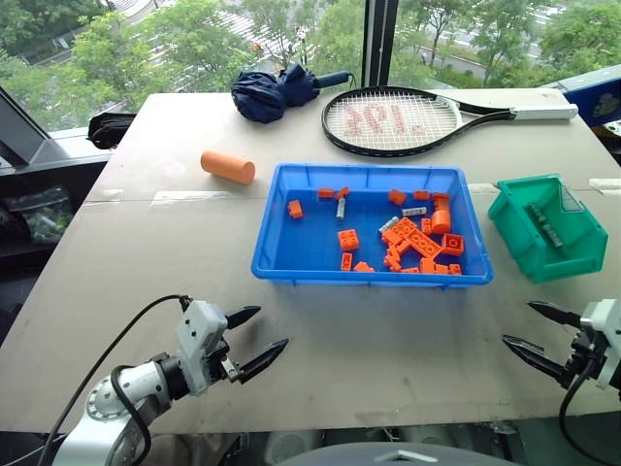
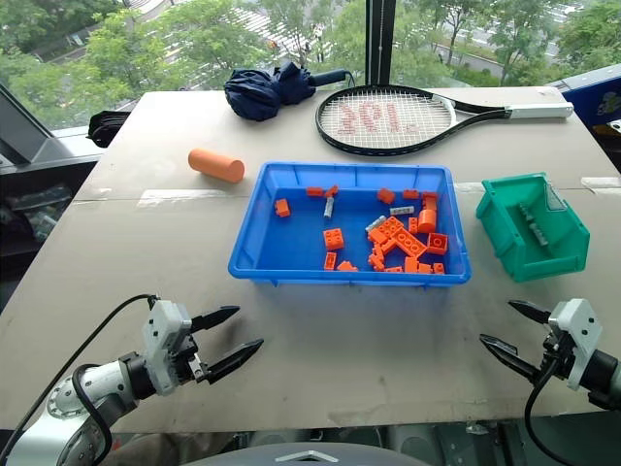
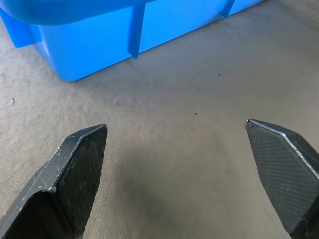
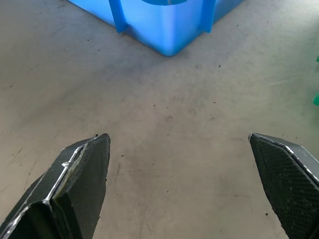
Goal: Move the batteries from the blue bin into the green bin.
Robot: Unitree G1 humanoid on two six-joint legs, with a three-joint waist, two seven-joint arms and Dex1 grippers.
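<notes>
Blue bin [image 1: 274, 254]: mid-table, holding orange bricks [image 1: 419, 243] and slim grey batteries [image 1: 341, 208], one by the far left bricks, others among the right-hand pile.
Green bin [image 1: 512, 229]: just right of the blue bin; grey batteries already lie inside.
Writing: red marks on the racket [image 1: 390, 120] strings, not readable.
Left gripper [image 1: 251, 338]: fingers spread, empty, over bare table near the blue bin's front left corner.
Right gripper [image 1: 541, 336]: fingers spread, empty, in front of the green bin.

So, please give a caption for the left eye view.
Both open claws hover near the blue bin; batteries remain among orange bricks.
</notes>
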